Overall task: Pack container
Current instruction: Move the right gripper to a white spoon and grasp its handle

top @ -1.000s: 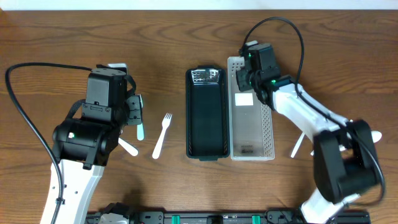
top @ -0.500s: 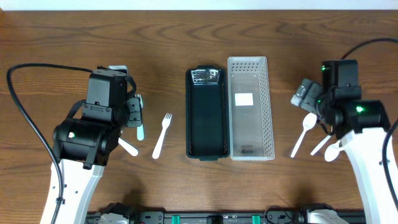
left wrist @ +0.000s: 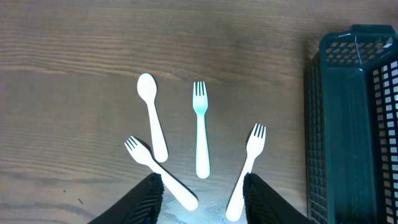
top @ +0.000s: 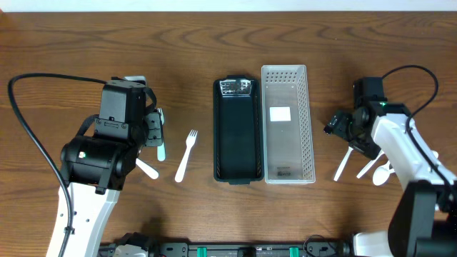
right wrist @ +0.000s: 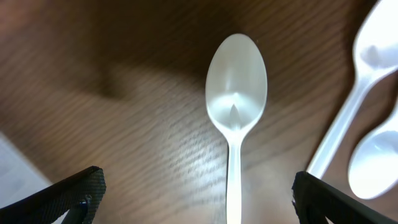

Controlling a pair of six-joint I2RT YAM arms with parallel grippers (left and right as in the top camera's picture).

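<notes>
White plastic spoon (right wrist: 236,106) lies flat on the wooden table (top: 193,57), right of the grey basket (top: 305,128), under the right gripper (right wrist: 199,196), whose fingers (right wrist: 74,193) are spread wide. Likely light, stiff, slick; best pinched across the thin handle. The left gripper (left wrist: 202,193) is also spread, above forks (left wrist: 200,124)

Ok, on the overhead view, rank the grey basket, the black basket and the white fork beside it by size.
1. Grey basket: largest, longer but about equally wide.
2. Black basket: somewhat shorter, about as wide.
3. White fork: by far the smallest.
All three sit at a similar depth from the camera, so the order is safe.
</notes>
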